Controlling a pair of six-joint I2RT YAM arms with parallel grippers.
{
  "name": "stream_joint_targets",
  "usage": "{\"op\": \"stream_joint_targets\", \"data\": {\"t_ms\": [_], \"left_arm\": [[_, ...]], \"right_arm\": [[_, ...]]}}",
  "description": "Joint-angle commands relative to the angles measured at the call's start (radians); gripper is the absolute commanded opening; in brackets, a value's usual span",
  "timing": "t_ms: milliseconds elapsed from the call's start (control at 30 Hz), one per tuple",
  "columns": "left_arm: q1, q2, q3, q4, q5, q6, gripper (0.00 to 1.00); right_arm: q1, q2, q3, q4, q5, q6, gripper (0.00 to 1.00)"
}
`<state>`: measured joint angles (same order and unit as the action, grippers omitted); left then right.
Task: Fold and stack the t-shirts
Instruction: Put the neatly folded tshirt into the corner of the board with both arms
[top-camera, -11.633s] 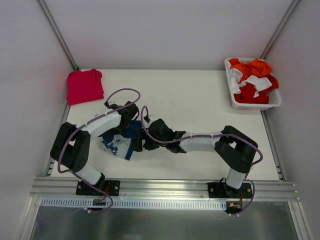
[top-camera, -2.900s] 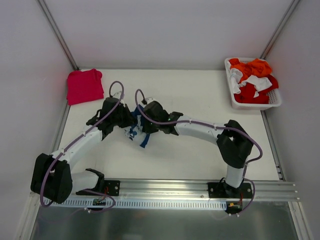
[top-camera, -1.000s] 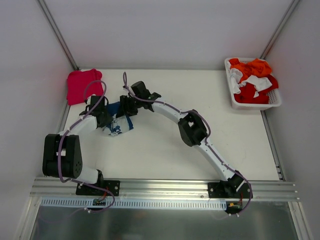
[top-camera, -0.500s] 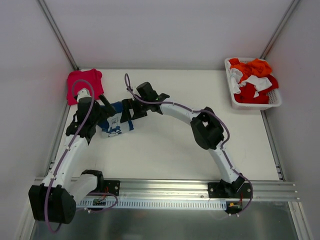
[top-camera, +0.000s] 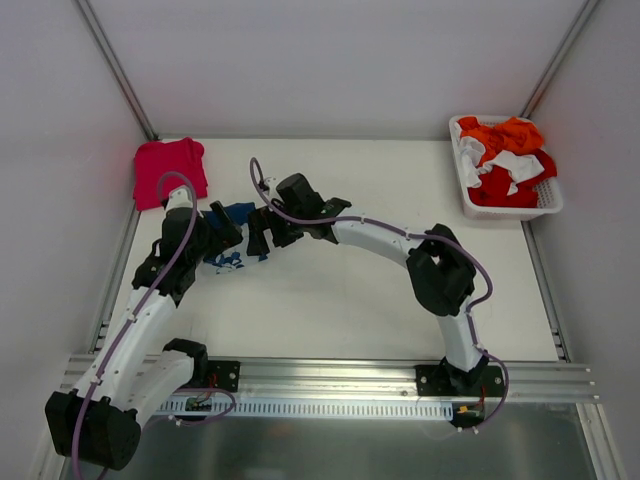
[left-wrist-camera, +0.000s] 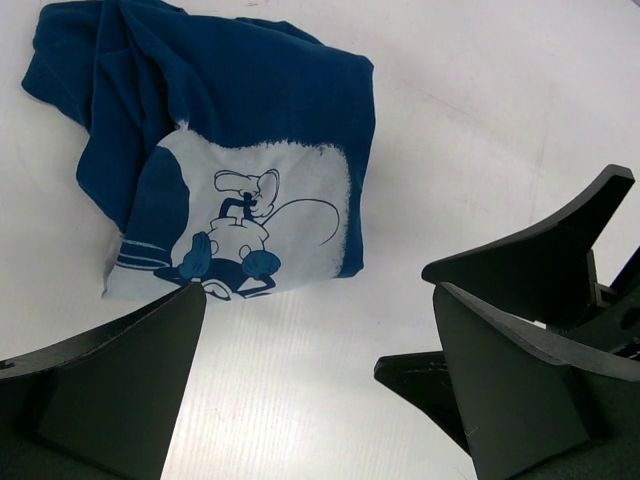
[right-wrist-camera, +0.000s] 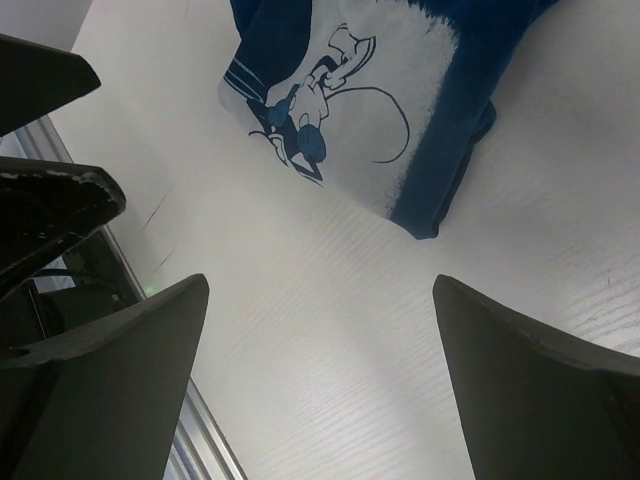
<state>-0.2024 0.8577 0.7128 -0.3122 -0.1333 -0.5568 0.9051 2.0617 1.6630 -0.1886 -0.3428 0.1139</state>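
Both sets are wide open: left fingers (left-wrist-camera: 120, 380) and right fingers (right-wrist-camera: 520, 380) hang released over the folded navy t-shirt (left-wrist-camera: 250, 110) on the white tabletop (top-camera: 340, 300), near the magenta t-shirt (top-camera: 168, 170) in its far-left corner.

Left arm (top-camera: 150, 290) stretched forward from its base, left gripper (top-camera: 218, 228) jaws spread wide, holding nothing, just left of the navy t-shirt (top-camera: 238, 213), right arm (top-camera: 385, 235) arched across, right gripper (top-camera: 262, 232) fingers parted wide, holding nothing, just right of that shirt

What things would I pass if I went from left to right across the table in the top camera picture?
pinkish-red t-shirt → navy blue t-shirt → white basket of clothes
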Motion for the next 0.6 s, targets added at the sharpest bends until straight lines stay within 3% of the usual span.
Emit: {"op": "stream_joint_targets", "data": {"t_ms": [0,400,567], "left_arm": [[-0.003,-0.032,-0.003,-0.014,0.006,0.024,0.99],[-0.005,-0.013,0.017,-0.018,0.024,0.035,0.99],[-0.005,0.070,0.140,-0.030,0.003,0.089,0.99]], "right_arm": [[0.012,-0.054,-0.002,0.005,0.031,-0.028,0.99],[0.017,-0.075,-0.020,-0.005,0.041,-0.034,0.99],[0.015,-0.054,0.110,-0.162,0.114,-0.086,1.00]]}}
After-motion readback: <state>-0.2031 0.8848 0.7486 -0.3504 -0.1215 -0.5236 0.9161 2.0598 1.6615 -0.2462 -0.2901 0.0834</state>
